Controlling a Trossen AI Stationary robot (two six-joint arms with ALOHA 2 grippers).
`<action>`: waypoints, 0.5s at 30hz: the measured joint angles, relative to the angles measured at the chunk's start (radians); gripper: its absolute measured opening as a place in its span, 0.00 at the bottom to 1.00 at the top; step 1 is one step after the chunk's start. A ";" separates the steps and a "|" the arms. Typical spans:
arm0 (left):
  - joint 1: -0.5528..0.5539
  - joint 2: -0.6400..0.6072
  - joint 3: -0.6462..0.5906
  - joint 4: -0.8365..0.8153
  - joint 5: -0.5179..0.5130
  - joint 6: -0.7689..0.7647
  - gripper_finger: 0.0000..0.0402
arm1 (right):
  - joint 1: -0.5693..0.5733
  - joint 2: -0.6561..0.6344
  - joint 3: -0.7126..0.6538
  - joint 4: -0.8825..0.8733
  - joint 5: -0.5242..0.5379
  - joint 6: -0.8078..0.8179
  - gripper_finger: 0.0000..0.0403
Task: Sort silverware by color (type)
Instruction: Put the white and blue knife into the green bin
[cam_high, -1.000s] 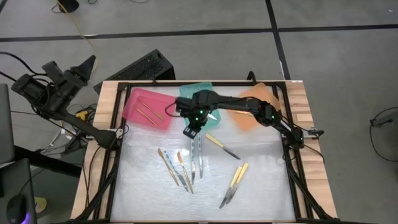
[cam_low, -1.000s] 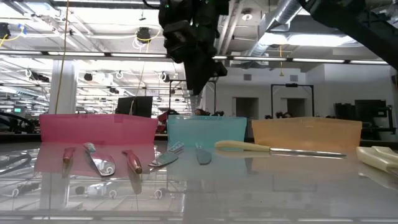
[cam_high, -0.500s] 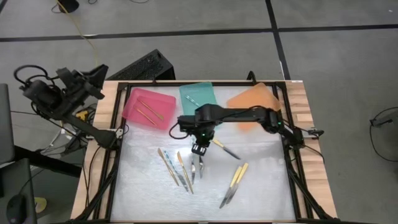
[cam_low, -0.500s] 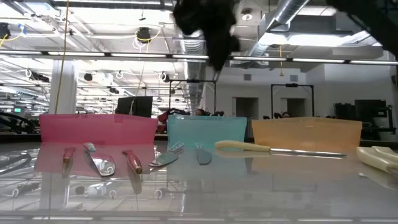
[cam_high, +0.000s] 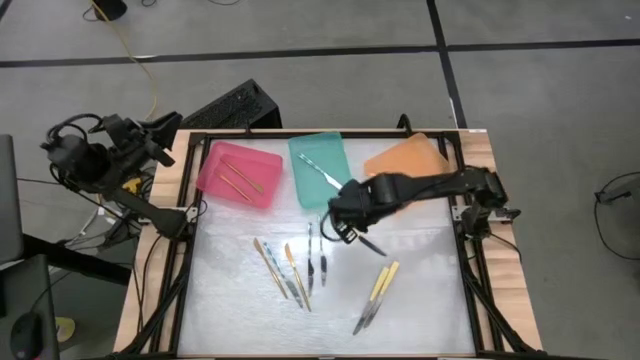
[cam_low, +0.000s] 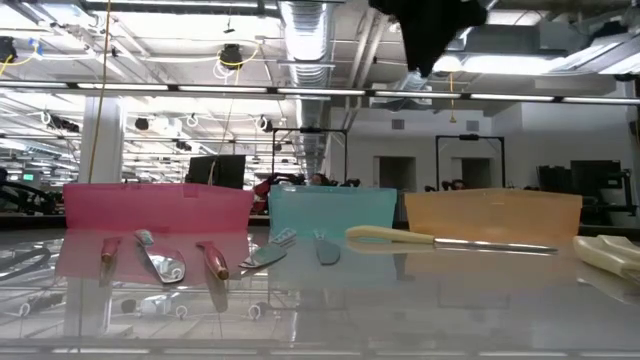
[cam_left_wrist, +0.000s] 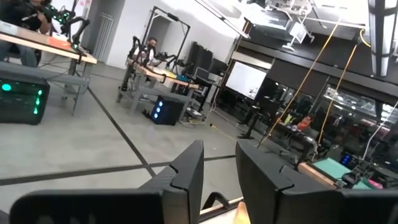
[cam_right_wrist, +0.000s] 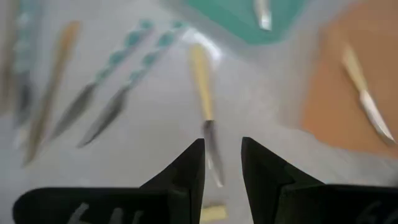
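On your left, the left gripper (cam_left_wrist: 217, 180) stays off the table with fingers slightly apart, holding nothing. Most silverware (cam_high: 296, 266) lies on the white table (cam_high: 420, 300), some in the trays. The right gripper (cam_high: 338, 226) hovers over a yellow-handled knife (cam_high: 358, 237), fingers a little apart, empty.

The table (cam_high: 430, 290) carries pink (cam_high: 238, 175), teal (cam_high: 322, 167) and orange trays (cam_high: 408, 160) plus loose silverware (cam_high: 295, 265).

Surfaces: glossy work area, wood frame.
My table (cam_high: 430, 300) top is shiny, reflective white, wooden rim; silverware (cam_high: 310, 262) has bright metal ends, matt coloured handles; trays (cam_low: 330, 213) look translucent plastic.
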 joint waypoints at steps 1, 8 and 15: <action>0.000 0.000 0.000 -0.006 0.000 -0.001 0.20 | 0.007 -0.008 -0.043 0.026 0.018 0.051 0.28; 0.000 0.000 0.000 -0.020 0.000 -0.062 0.20 | 0.026 -0.004 -0.240 0.357 0.004 0.175 0.28; 0.000 0.000 0.000 -0.028 0.010 -0.116 0.20 | 0.021 0.087 -0.275 0.601 0.007 0.125 0.28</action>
